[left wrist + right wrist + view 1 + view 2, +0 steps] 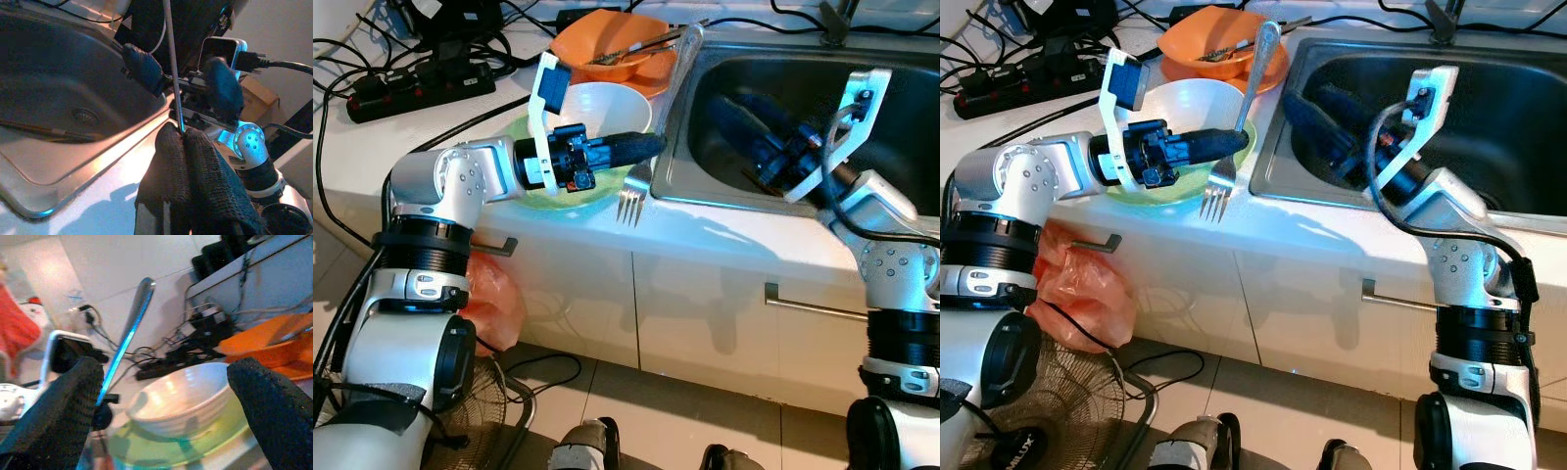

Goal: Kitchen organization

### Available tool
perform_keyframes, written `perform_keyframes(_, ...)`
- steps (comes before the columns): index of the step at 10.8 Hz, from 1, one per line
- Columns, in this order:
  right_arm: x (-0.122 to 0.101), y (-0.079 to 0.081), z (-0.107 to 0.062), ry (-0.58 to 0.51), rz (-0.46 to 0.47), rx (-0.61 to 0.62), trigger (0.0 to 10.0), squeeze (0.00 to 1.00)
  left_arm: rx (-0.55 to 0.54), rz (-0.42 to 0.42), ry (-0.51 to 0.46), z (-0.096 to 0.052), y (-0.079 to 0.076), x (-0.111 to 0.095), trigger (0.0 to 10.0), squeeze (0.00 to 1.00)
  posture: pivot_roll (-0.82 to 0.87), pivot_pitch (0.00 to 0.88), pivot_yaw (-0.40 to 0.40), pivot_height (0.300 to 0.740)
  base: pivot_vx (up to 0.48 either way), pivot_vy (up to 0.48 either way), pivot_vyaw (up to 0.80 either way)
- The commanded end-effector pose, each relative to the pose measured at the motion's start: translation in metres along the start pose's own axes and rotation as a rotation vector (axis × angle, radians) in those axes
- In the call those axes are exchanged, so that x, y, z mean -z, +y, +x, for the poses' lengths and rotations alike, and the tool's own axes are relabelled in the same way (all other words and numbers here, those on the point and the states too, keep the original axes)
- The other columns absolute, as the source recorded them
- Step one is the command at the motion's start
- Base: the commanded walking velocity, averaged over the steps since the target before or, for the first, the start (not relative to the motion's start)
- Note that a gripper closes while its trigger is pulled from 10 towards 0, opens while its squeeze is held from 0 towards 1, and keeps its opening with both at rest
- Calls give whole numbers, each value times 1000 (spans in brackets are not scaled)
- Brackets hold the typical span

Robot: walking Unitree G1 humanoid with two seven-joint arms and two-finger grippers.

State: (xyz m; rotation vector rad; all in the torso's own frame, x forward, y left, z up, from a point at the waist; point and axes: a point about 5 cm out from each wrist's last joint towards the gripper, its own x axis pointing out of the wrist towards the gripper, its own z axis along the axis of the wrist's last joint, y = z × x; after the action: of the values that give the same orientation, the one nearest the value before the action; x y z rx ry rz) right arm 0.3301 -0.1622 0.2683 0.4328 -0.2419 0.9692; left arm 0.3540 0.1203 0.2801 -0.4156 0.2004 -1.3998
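Observation:
My left gripper point(644, 147) is shut on a metal fork point(630, 201), at the counter edge beside the sink point(674, 176). The fork stands nearly upright with its tines down over the counter front and its handle point(172, 68) rising between the shut fingers. My right gripper point(729, 116) is held above the sink basin, open, with its fingers wide apart and nothing between them. It faces the fork handle point(128, 330). Just behind the left gripper, a white bowl point(607, 106) sits on a green plate point(540, 192).
An orange bowl point(607, 47) with utensils in it stands behind the white bowl. A power strip point(421, 88) and cables lie on the counter at the left. A thin utensil point(44, 129) lies on the sink bottom. Below are a drawer handle point(813, 306), a red bag point(494, 299) and a fan point(489, 392).

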Motion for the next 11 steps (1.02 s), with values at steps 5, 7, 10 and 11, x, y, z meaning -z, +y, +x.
perform_keyframes(5,12,24,33,43,120,-221,10000,0,111,-9,48,22,-10,11,0,0,112,126,109,740,0,0,0)
perform_keyframes(7,10,25,40,39,120,-250,5647,0,124,-23,71,26,-10,20,0,0,115,125,107,740,0,0,0)
perform_keyframes(10,1,26,39,24,112,-279,0,0,126,-21,69,20,-11,19,0,0,112,125,103,740,0,0,0)
perform_keyframes(11,2,24,38,33,105,-273,0,0,122,-16,66,19,-11,18,0,0,111,124,101,740,0,0,0)
